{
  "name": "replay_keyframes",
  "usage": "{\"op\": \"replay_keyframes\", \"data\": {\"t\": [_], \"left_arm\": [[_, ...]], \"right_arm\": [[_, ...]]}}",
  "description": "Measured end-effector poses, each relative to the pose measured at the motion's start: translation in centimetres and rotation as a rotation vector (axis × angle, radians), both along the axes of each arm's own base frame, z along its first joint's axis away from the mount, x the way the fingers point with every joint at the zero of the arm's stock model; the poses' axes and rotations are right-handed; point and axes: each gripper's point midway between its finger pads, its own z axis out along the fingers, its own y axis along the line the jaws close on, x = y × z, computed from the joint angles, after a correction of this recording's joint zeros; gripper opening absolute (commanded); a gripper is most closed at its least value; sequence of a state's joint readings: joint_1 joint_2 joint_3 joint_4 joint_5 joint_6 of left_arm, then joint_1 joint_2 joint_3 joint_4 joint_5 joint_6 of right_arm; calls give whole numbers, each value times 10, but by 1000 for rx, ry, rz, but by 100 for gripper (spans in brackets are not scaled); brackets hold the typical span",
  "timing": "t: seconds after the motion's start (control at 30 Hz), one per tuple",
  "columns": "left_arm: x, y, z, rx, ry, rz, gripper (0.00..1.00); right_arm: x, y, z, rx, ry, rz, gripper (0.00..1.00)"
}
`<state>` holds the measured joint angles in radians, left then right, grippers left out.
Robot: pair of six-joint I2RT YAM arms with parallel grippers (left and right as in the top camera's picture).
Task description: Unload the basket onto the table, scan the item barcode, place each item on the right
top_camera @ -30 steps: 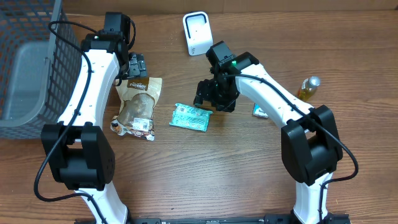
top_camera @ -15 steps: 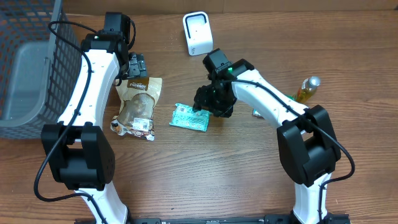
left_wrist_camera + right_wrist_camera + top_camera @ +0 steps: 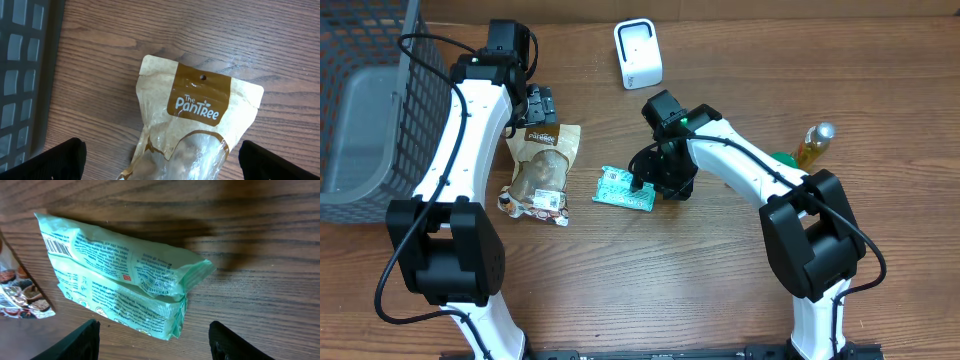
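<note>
Brown wood-grain tabletop (image 3: pixel 650 280) fills view; even light from above, soft shadows on wood.

The right claw (image 3: pixel 648 180) hides part of the green packet (image 3: pixel 618 188).

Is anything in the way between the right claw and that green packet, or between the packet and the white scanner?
Nothing visible does. The right gripper hangs open right over the green packet, nothing between. The table from the packet to the white scanner is bare; the brown pouch lies off to one side.
</note>
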<state>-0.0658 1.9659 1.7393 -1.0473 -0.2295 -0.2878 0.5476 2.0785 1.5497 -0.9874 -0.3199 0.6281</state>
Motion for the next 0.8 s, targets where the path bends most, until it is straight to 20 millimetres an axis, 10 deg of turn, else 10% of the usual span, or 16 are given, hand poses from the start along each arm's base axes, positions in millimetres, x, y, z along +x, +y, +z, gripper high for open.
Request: {"op": "replay_keyframes", "data": {"t": [0.8], "left_arm": [[0,0,0,0,0,0,99]], "right_arm": [[-1,0,-17,74,5,-1,60]]}}
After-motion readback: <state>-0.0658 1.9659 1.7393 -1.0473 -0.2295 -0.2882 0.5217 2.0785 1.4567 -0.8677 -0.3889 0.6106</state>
